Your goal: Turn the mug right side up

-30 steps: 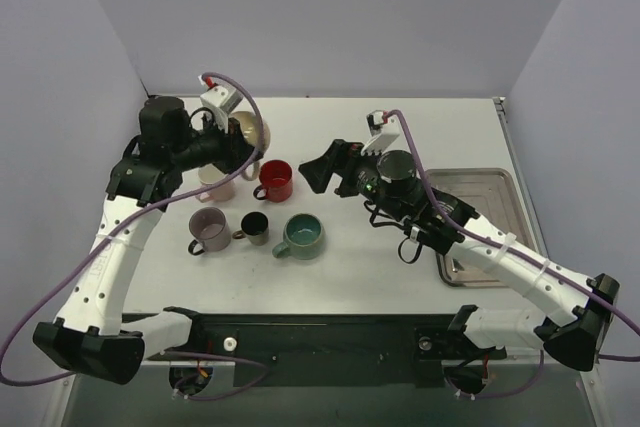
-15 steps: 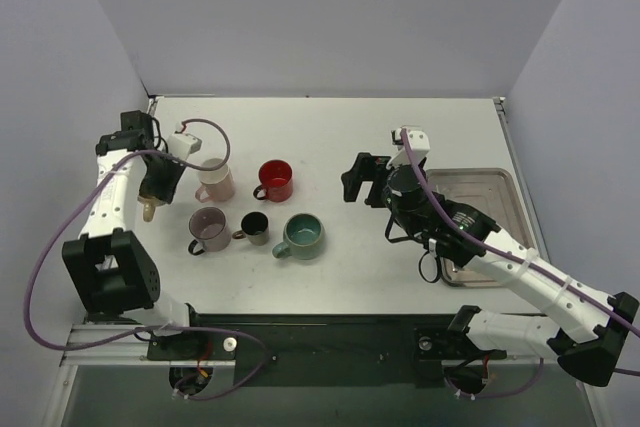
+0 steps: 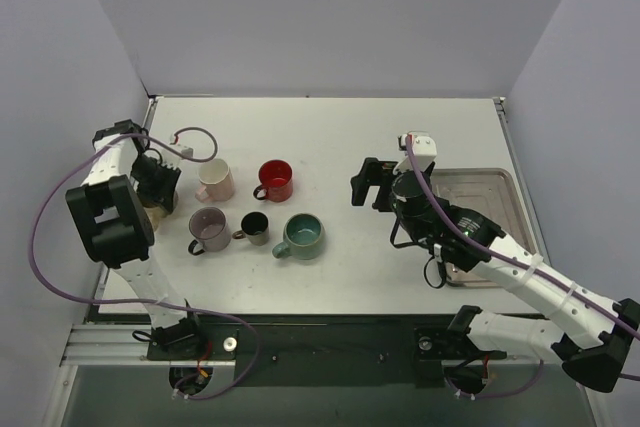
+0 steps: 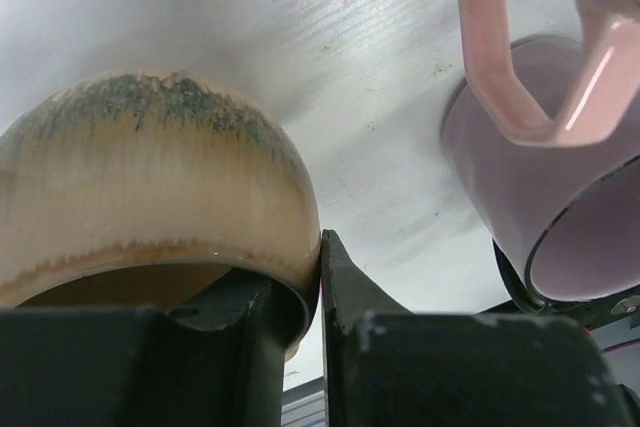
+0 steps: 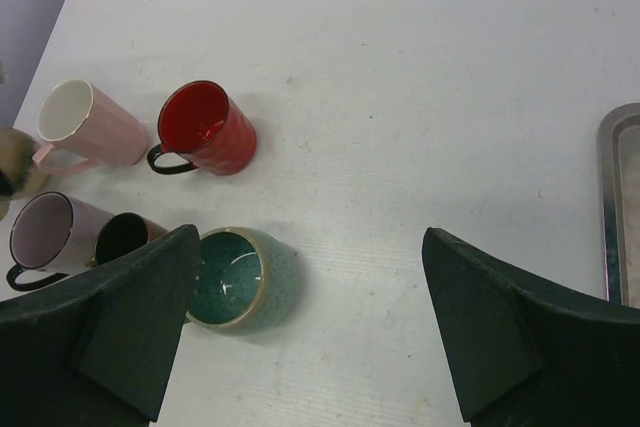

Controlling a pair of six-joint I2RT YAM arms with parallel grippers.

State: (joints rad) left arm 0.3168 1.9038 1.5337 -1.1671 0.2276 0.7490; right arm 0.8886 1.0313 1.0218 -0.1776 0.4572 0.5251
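A tan mug with green speckles [image 4: 150, 187] fills the left wrist view, its opening turned toward the camera. My left gripper [image 4: 316, 272] is shut on its rim, one finger inside and one outside. In the top view this gripper [image 3: 158, 185] is low at the table's left edge, left of the pink mug [image 3: 215, 180], with the tan mug [image 3: 150, 213] mostly hidden under it. I cannot tell whether the mug touches the table. My right gripper [image 3: 375, 184] is open and empty above the table's middle right, also seen in the right wrist view [image 5: 310, 237].
Upright on the table stand the pink mug, a red mug [image 3: 274, 180], a lilac mug [image 3: 208, 229], a small black mug [image 3: 254, 228] and a teal mug [image 3: 301, 236]. A metal tray [image 3: 492, 187] lies at the right. The left wall is close to the left arm.
My left arm swung from the back of the table to the left edge and lowered, carrying the tan mug. My right gripper drew back a little to the right.
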